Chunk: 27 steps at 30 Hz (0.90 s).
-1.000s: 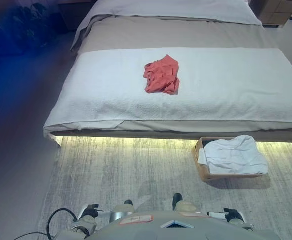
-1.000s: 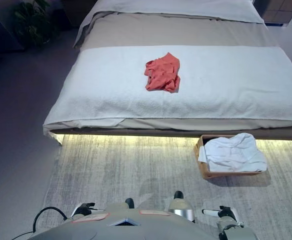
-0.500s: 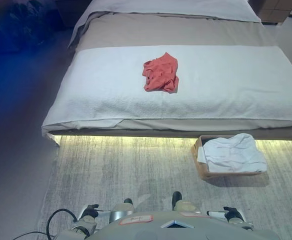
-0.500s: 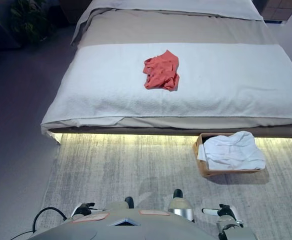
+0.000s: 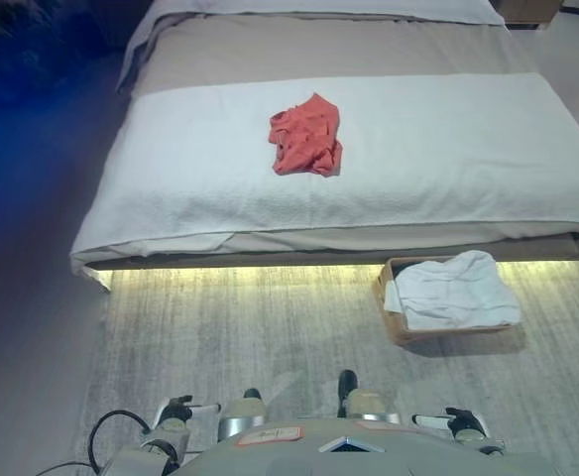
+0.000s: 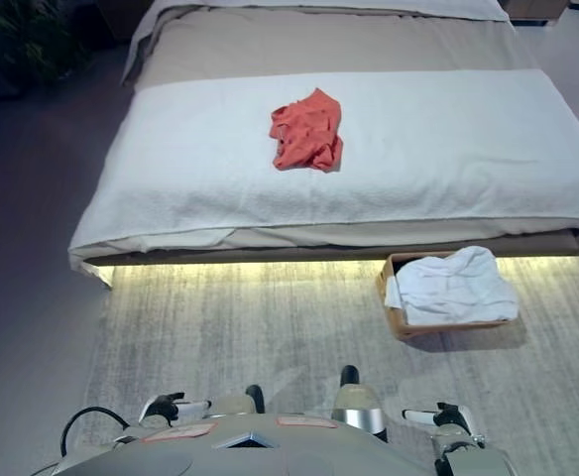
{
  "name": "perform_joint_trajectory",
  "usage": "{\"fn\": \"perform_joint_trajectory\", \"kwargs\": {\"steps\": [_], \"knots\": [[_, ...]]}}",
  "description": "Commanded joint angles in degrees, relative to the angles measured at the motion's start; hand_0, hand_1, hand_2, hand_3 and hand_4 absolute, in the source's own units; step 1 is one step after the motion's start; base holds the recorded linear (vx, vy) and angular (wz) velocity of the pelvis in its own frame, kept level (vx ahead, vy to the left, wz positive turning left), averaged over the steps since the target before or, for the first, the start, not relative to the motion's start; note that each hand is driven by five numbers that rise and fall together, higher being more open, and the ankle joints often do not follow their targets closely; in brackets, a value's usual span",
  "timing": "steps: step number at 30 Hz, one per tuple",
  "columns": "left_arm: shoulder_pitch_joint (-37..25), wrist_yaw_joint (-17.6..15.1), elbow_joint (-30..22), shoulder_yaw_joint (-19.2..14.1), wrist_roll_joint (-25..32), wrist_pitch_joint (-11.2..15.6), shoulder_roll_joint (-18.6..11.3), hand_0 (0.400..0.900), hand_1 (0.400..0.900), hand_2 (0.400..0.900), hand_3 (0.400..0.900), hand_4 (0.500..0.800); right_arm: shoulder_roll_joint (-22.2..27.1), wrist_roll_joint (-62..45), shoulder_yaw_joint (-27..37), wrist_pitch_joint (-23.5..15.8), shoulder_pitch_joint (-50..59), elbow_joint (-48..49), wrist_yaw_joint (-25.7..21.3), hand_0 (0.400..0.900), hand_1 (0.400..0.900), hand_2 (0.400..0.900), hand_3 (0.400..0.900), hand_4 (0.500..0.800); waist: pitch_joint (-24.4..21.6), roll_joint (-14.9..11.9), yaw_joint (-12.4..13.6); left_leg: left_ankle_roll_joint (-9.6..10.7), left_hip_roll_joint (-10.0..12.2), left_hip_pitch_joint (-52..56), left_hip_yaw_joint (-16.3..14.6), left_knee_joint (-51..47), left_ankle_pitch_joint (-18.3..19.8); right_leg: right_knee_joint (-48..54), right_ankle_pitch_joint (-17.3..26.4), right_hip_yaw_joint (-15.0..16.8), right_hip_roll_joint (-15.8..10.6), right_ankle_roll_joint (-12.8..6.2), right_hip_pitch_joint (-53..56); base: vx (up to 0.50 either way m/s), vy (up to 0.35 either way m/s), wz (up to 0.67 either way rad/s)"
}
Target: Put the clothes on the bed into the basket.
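A crumpled red garment [image 5: 305,137] lies on the white cover of the bed [image 5: 171,188], a little left of its middle. A brown basket [image 5: 387,297] stands on the rug at the foot of the bed to the right, with a white cloth [image 5: 453,291] heaped in it. My left hand [image 5: 176,411] and right hand [image 5: 460,422] hang low at the bottom edge of the view, far from the bed. Both are relaxed and hold nothing.
A grey striped rug [image 5: 270,327] covers the floor between me and the bed. Bare dark floor [image 6: 22,248] runs along the bed's left side. A lit strip glows under the bed's edge [image 5: 240,265].
The whole view has shifted slightly, so the camera has moved. The red garment, the basket and the white cloth lie as before. Both hands stay low.
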<state>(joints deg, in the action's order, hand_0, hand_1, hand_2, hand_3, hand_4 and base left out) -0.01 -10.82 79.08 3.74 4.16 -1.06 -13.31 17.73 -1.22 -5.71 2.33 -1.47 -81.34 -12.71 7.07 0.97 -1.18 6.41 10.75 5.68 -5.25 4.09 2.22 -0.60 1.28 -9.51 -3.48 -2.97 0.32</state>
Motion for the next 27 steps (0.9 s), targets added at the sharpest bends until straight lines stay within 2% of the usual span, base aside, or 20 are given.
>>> {"fn": "perform_joint_trajectory", "kwargs": {"steps": [1, 2, 3, 4, 6, 7, 8, 9, 10, 11, 13, 15, 17, 20, 24, 27], "knots": [[-0.9, -0.9, 3.2, -1.5, 4.1, 0.3, -1.5, 0.900, 0.900, 0.900, 0.900, 0.800, 3.8, -1.5, -0.2, 0.5, 3.1, -4.3, -1.6, 0.900, 0.900, 0.900, 0.900, 0.800, 2.0, -4.2, 1.1, -1.0, -2.2, -12.5, 8.5, 22.0, -3.4, -4.6, -4.3, 3.5, 0.7, 0.42, 0.4, -0.03, -0.175, -0.38], [-1.2, -1.0, 3.0, -1.5, 5.2, 0.6, -1.4, 0.900, 0.900, 0.900, 0.900, 0.800, 4.4, -1.4, -0.7, 0.5, 3.6, -4.0, -1.5, 0.900, 0.900, 0.900, 0.900, 0.800, 3.4, -4.2, 2.1, -1.3, -4.5, -14.7, 10.9, 24.2, -4.2, -4.6, -4.5, 3.9, 1.0, 0.71, 0.7, -0.02, -0.118, -0.37], [-1.6, -0.8, 2.9, -1.1, 5.5, 0.6, -1.2, 0.900, 0.900, 0.900, 0.900, 0.800, 5.0, -1.2, -1.1, 0.7, 4.2, -4.0, -1.5, 0.900, 0.900, 0.900, 0.900, 0.800, 3.9, -4.5, 2.6, -1.6, -7.0, -18.2, 11.7, 23.8, -5.0, -4.3, -4.6, 4.0, 0.7, 0.96, 0.6, 0.02, -0.106, -0.20], [-1.7, -0.6, 2.8, -0.8, 5.5, 0.6, -1.2, 0.900, 0.900, 0.900, 0.900, 0.800, 5.6, -1.1, -1.1, 0.8, 4.6, -4.3, -1.4, 0.900, 0.900, 0.900, 0.900, 0.800, 3.9, -4.2, 2.8, -1.8, -7.6, -21.2, 11.2, 21.1, -5.5, -4.1, -5.2, 3.8, 1.2, 0.80, 0.9, 0.10, -0.085, -0.06], [-1.7, -0.8, 2.8, -0.5, 5.4, 0.7, -1.3, 0.900, 0.900, 0.900, 0.900, 0.800, 6.1, -1.4, -0.8, 0.9, 4.5, -4.1, -1.4, 0.900, 0.900, 0.900, 0.900, 0.800, 4.1, -3.7, 3.4, -1.2, -5.6, -23.9, 9.5, 15.1, -8.5, -3.6, -6.1, 4.1, 2.1, 0.42, 2.0, 0.20, -0.015, -0.22], [-1.7, -1.0, 2.8, -0.5, 5.3, 0.7, -1.2, 0.900, 0.900, 0.900, 0.900, 0.800, 6.3, -1.7, -0.6, 0.9, 4.4, -4.0, -1.4, 0.900, 0.900, 0.900, 0.900, 0.800, 4.3, -2.5, 4.2, -0.4, -4.4, -25.5, 9.4, 8.9, -12.8, -3.2, -6.8, 4.7, 3.4, 0.31, 2.7, 0.27, 0.048, -0.49], [-1.5, -1.1, 3.1, -0.5, 5.3, 0.5, -1.1, 0.900, 0.900, 0.900, 0.900, 0.800, 6.3, -1.8, -0.6, 0.9, 4.4, -3.9, -1.5, 0.900, 0.900, 0.900, 0.900, 0.800, 4.4, -2.1, 5.0, -0.1, -3.9, -25.7, 10.1, 4.1, -14.7, -3.2, -7.3, 5.4, 3.9, 0.32, 3.5, 0.20, 0.043, -0.41], [-1.5, -1.1, 3.1, -0.5, 5.3, 0.5, -1.1, 0.900, 0.900, 0.900, 0.900, 0.800, 6.3, -1.8, -0.6, 0.9, 4.4, -3.9, -1.5, 0.900, 0.900, 0.900, 0.900, 0.800, 4.6, -2.2, 5.1, -0.1, -4.0, -25.1, 9.9, 3.6, -14.9, -3.3, -7.5, 5.5, 3.8, 0.31, 3.7, 0.30, 0.049, -0.53], [-0.8, -1.6, 3.2, -0.8, 5.5, 0.6, -0.9, 0.900, 0.900, 0.900, 0.900, 0.800, 6.5, -2.1, -0.3, 0.8, 4.1, -4.1, -2.0, 0.900, 0.900, 0.900, 0.900, 0.800, 4.5, -1.3, 6.0, 0.5, -2.5, -26.9, 11.5, -4.5, -16.5, -3.4, -9.5, 7.0, 4.7, 0.22, 5.1, 0.30, 0.042, -0.41], [-0.6, -1.7, 3.4, -1.1, 5.6, 0.6, -0.8, 0.900, 0.900, 0.900, 0.900, 0.800, 6.3, -2.3, -0.2, 0.6, 3.9, -4.1, -2.1, 0.900, 0.900, 0.900, 0.900, 0.800, 4.6, -1.2, 6.2, 1.2, -1.6, -26.5, 11.1, -6.8, -17.5, -3.8, -10.5, 7.7, 4.7, 0.26, 6.2, 0.40, 0.066, -0.45], [-0.1, -1.6, 3.4, -1.2, 5.5, 0.8, -0.6, 0.900, 0.900, 0.900, 0.900, 0.800, 6.0, -2.5, 0.2, 0.7, 3.2, -4.7, -1.8, 0.900, 0.900, 0.900, 0.900, 0.800, 3.9, -0.5, 6.4, 2.4, -0.2, -26.9, 10.0, -7.7, -18.4, -4.0, -12.4, 8.9, 5.0, 0.14, 8.4, 0.33, 0.075, -0.28], [0.9, -1.4, 3.1, -1.4, 5.6, 0.8, -0.5, 0.900, 0.900, 0.900, 0.900, 0.800, 5.7, -2.1, 0.2, 0.9, 2.7, -5.0, -1.4, 0.900, 0.900, 0.900, 0.900, 0.800, 2.8, 0.1, 7.5, 2.8, 0.5, -26.6, 11.0, -7.9, -19.1, -4.0, -14.4, 10.4, 4.6, -0.06, 10.9, 0.39, 0.134, -0.45], [1.3, -1.3, 3.2, -1.9, 5.9, 0.8, -0.6, 0.900, 0.900, 0.900, 0.900, 0.800, 5.4, -1.7, 0.1, 1.0, 2.5, -5.1, -0.9, 0.900, 0.900, 0.900, 0.900, 0.800, 1.5, 0.2, 8.4, 3.3, 0.5, -26.7, 11.9, -7.5, -20.3, -4.0, -16.6, 11.9, 3.4, -0.41, 13.5, 0.44, 0.201, -0.46], [1.5, -1.5, 3.9, -1.8, 5.4, 0.4, -1.2, 0.900, 0.900, 0.900, 0.900, 0.800, 4.7, -1.6, -0.1, 1.0, 2.8, -4.3, -0.5, 0.900, 0.900, 0.900, 0.900, 0.800, -0.5, -0.6, 8.8, 2.4, -0.6, -26.4, 13.0, -6.0, -20.6, -4.9, -18.5, 12.6, 0.4, -1.65, 15.9, 0.40, 0.246, -0.20], [0.0, -1.6, 2.5, -0.9, 3.9, 0.8, -3.2, 0.900, 0.900, 0.900, 0.900, 0.800, 2.9, -0.7, -1.3, 0.7, 2.8, -2.5, 0.1, 0.900, 0.900, 0.900, 0.900, 0.800, -2.2, -3.1, 8.5, 2.0, -4.0, -29.7, 8.8, 4.0, -17.6, -5.6, -16.5, 11.4, -4.5, -5.06, 15.7, 0.30, 0.210, -0.08], [-0.8, -2.0, 2.1, -0.6, 3.3, 0.7, -4.4, 0.900, 0.900, 0.900, 0.900, 0.800, 2.0, -0.5, -2.4, 0.7, 4.1, -0.7, 0.3, 0.900, 0.900, 0.900, 0.900, 0.800, -4.0, -4.8, 8.9, 0.6, -5.4, -31.3, 7.2, 6.3, -15.1, -5.2, -14.2, 11.1, -7.1, -6.58, 14.2, 0.25, 0.183, -0.14]]}}
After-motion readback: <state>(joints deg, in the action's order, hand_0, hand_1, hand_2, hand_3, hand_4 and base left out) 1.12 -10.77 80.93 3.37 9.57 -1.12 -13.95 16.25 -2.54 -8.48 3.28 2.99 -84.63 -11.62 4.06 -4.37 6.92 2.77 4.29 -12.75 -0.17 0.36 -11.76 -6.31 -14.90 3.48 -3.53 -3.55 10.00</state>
